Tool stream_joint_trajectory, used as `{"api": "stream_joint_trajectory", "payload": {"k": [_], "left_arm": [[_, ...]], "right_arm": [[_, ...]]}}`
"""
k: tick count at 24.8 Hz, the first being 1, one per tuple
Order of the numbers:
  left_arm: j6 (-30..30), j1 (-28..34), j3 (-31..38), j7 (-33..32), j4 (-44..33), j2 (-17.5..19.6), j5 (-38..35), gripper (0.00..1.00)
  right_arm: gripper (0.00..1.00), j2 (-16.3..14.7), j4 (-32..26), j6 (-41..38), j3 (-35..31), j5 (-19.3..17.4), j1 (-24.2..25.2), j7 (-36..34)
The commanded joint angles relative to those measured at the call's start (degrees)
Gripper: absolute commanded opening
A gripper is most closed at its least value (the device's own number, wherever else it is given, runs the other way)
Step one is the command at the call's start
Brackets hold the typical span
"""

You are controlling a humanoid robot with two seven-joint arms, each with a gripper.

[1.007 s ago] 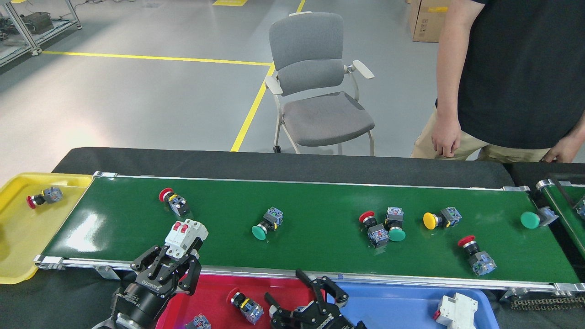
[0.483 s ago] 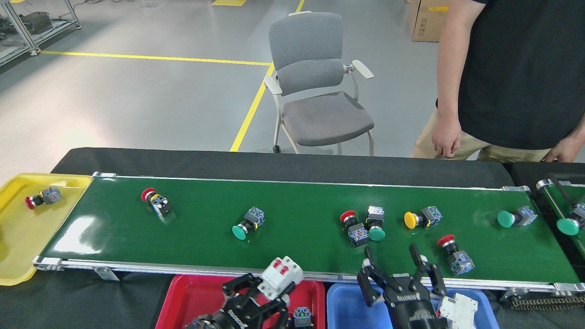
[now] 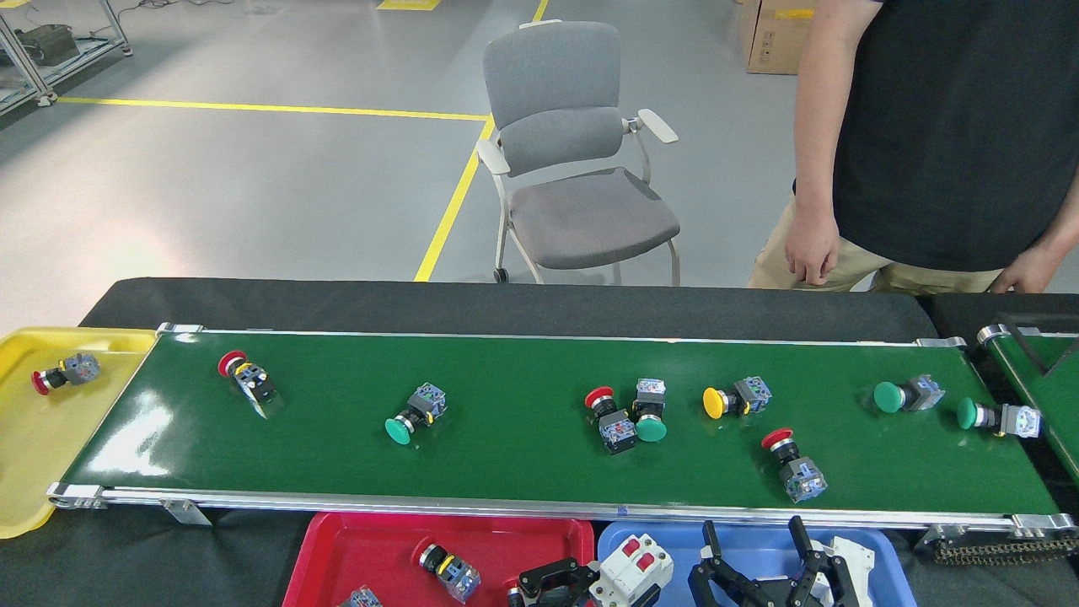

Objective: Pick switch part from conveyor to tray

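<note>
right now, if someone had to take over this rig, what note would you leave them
Left gripper: shut on the white breaker, held at the seam between the red tray and blue tray; not released.
Right gripper: open, empty, over the blue tray beside another white breaker.
Conveyor: eight push-button switches on it, red-capped one nearest the yellow tray end.
Done: red tray holds a red-capped button; yellow tray holds one.
Left: set down the held breaker, then clear the belt.

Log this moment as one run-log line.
left gripper: shut on white breaker, over blue tray | right gripper: open | conveyor: eight push-button switches
</note>
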Motion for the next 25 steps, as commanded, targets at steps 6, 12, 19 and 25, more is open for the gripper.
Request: {"api": "stream_joint_trajectory", "payload": {"k": [6, 12, 19, 25], "left_arm": [[3.6, 0.1, -1.5, 0.4, -1.1, -0.6, -0.1, 1.00], [4.4, 0.2, 14.1, 2.5, -1.2, -0.4, 0.8, 1.00], [-12.8, 1.8, 46.8, 4.6, 6.4, 9.5, 13.4, 1.00], [-18.2, -3.4, 52.7, 4.7, 14.7, 12.0, 13.7, 1.00]], "right_arm": [[1.00, -0.8, -0.1, -0.8, -9.5, -0.5, -0.4, -3.0], [1.00, -0.2, -0.4, -0.9, -7.8, -0.6, -0.9, -2.7], [1.00, 0.6, -0.5, -0.4, 0.1, -0.6, -3.4, 0.9], [1.00, 2.8, 0.2, -0.2, 2.0, -0.6, -9.0, 14.6]]}}
